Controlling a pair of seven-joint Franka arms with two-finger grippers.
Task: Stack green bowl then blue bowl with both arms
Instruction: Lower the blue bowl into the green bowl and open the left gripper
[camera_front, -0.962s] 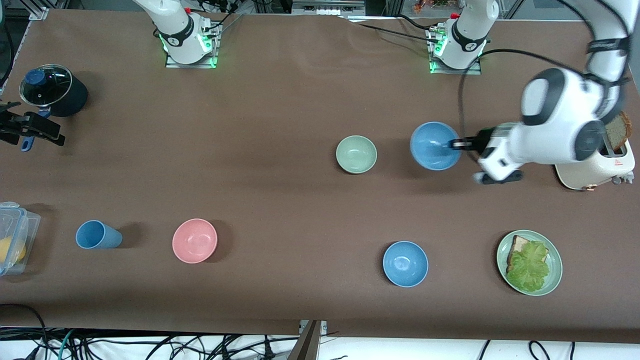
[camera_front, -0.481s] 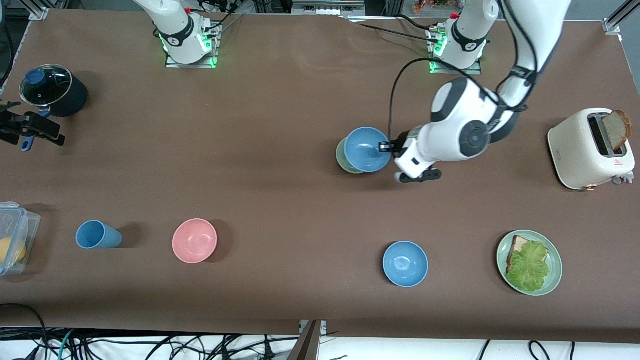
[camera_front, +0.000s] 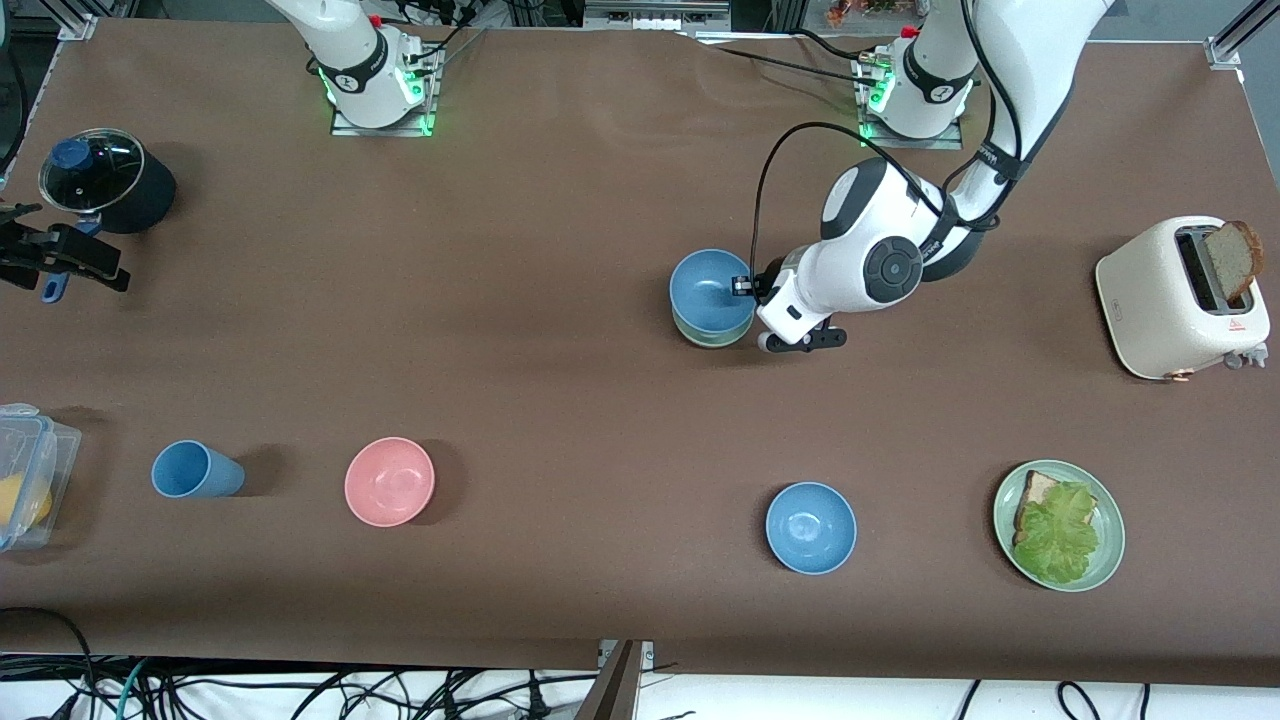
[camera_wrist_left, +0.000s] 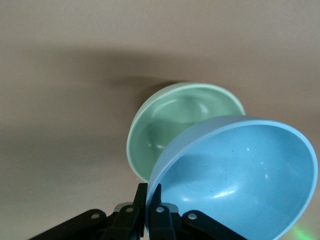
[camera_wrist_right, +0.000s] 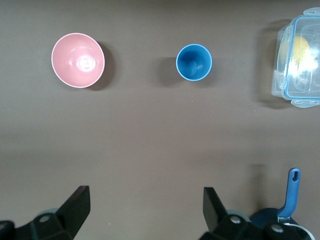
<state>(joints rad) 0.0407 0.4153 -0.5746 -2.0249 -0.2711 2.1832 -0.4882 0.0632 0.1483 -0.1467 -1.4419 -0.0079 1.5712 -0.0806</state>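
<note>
The pale green bowl (camera_front: 712, 338) (camera_wrist_left: 175, 125) stands on the table in front of the left arm's base, mostly covered. A blue bowl (camera_front: 708, 288) (camera_wrist_left: 240, 175) hangs tilted just over it, and I cannot tell whether the two touch. My left gripper (camera_front: 742, 287) (camera_wrist_left: 150, 192) is shut on this blue bowl's rim, one finger inside and one outside. A second blue bowl (camera_front: 811, 527) sits nearer the front camera. My right gripper (camera_wrist_right: 146, 200) waits open and empty over bare table beside the pot.
A pink bowl (camera_front: 389, 481) (camera_wrist_right: 78, 60) and a blue cup (camera_front: 195, 470) (camera_wrist_right: 194, 62) stand toward the right arm's end, with a clear lidded box (camera_front: 25, 490) and a black pot (camera_front: 105, 180). A toaster (camera_front: 1180, 297) and a green plate with bread and lettuce (camera_front: 1108, 560) are at the left arm's end.
My left gripper has carried the blue bowl from beside the toaster toward the right arm's end until it is over the green bowl. The right arm has not moved.
</note>
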